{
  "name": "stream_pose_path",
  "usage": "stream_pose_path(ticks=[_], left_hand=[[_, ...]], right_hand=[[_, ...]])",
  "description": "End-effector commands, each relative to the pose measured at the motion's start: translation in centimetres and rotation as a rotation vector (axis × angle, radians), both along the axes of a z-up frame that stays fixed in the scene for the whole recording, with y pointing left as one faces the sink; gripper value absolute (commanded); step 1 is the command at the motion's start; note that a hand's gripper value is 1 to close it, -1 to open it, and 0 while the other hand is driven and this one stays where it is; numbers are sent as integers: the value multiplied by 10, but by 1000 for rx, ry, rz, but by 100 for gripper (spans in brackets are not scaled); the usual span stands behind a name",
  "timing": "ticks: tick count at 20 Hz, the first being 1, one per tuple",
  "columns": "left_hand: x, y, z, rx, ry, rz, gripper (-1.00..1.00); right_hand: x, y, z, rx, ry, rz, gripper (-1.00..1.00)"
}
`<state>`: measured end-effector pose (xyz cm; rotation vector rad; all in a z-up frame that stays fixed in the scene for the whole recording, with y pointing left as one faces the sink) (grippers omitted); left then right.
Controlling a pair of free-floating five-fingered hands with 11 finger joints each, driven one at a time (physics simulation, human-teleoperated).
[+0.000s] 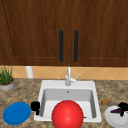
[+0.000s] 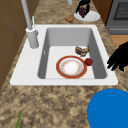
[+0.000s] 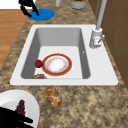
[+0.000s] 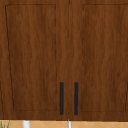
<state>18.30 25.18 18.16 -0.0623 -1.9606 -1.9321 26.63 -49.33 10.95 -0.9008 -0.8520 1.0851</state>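
Purple grapes [image 1: 115, 110] are at the curled fingers of the right hand [image 1: 123, 107] over the white plate [image 1: 112, 119] at right, grasp unclear; if held, they could be dropped should the grip loosen; left hand [image 1: 35, 106] is held idle, fingers relaxed.

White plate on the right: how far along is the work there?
Unclear if done: purple item is at the white plate, placed or still held can't be told. In hand: the right hand is at it, grasp unclear. Remaining: pastry on the counter, red-rimmed plate in the sink. Left hand hovers by the blue plate.
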Motion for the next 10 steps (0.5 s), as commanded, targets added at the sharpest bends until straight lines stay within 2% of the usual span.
stream_pose_path(ticks=[1, 4, 6, 8, 9, 10], left_hand=[[0, 0, 0, 0, 0, 0, 0], [0, 0, 0, 0, 0, 0, 0], [0, 0, 0, 0, 0, 0, 0], [0, 0, 0, 0, 0, 0, 0], [0, 0, 0, 0, 0, 0, 0], [0, 0, 0, 0, 0, 0, 0]], right_hand=[[-28, 0, -13, -3, -94, 0, 100], [-47, -1, -16, 1, -183, -40, 100], [-50, 1, -22, -1, -189, -65, 100], [-55, 2, -17, 2, -221, -69, 100], [-47, 7, -11, 0, -244, -80, 100], [-43, 11, 6, -3, -265, -89, 100]])
